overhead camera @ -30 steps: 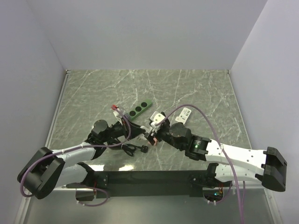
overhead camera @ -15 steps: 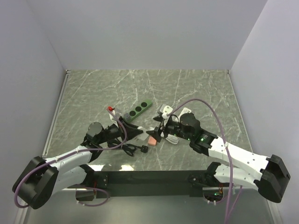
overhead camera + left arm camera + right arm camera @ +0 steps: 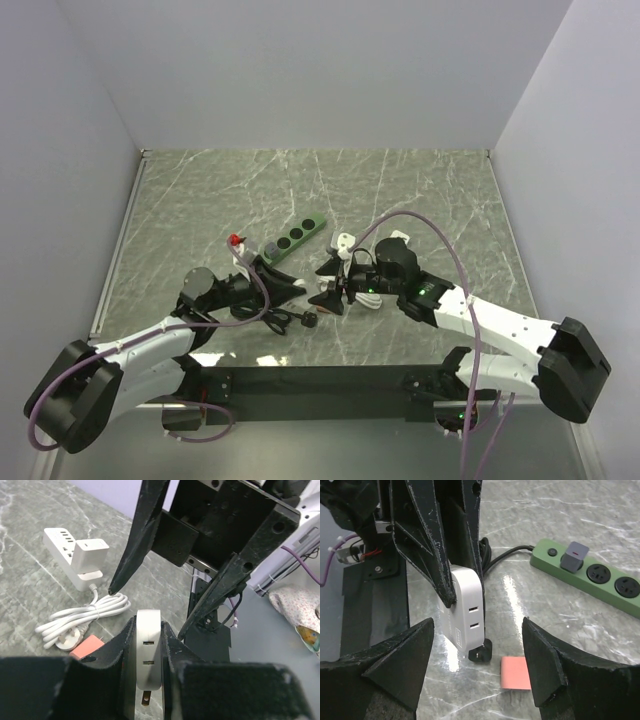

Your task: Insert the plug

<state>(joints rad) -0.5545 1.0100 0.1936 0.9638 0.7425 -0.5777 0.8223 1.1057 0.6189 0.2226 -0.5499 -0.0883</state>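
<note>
Since the left gripper (image 3: 149, 627) pinches the white adapter (image 3: 149, 652) up at mid-frame, the wide-open right gripper (image 3: 478, 624) can probably grab it.

Nothing legible anywhere right now: the white adapter (image 3: 465, 605) shows only plain slots, the green power strip (image 3: 611, 580) bare sockets, any markings too small to read.

We'd call this a robotics lab cell: plain pale walls (image 3: 300, 70) box in a marble-look tabletop (image 3: 430, 190), left arm (image 3: 150, 340) and right arm (image 3: 490, 325) bolted to a black rail (image 3: 320, 385), purple cable (image 3: 437, 238) looping around.
</note>
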